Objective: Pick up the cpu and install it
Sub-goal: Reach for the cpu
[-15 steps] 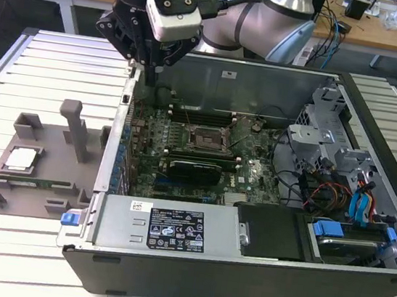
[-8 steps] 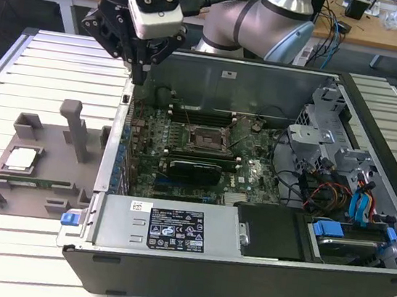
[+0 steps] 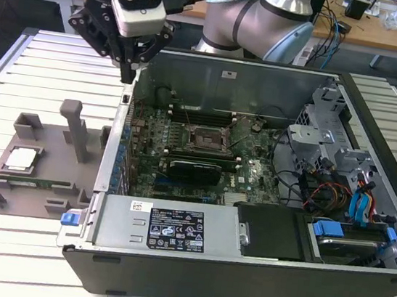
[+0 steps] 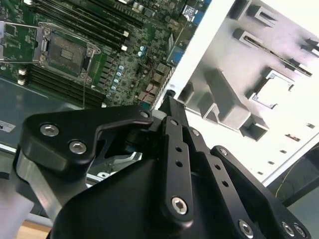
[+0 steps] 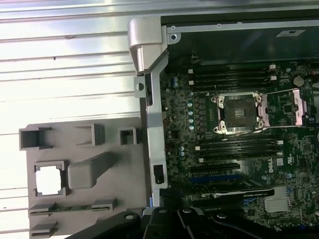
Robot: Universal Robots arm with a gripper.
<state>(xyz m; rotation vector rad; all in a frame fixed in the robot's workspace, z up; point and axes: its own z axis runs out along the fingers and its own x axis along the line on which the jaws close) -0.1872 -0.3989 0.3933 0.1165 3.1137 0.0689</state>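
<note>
Not picked up yet: small silver square cpu (image 3: 21, 159) lying in grey plastic holder (image 3: 39, 193). Dark metal-framed socket (image 3: 207, 139) open, bare. Black gripper (image 3: 127, 75) pinched together, empty-handed.

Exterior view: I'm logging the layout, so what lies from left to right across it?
cpu → gripper → motherboard socket → grey drive cage → blue cables

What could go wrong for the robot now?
1. The gripper seems to hang just above the computer case's side wall, so dropping lower might bump it.
2. The chip lies in a grey holder near a tall post; reaching in could knock the post.
3. The socket lies open; a tilted chip might damage it.
</note>
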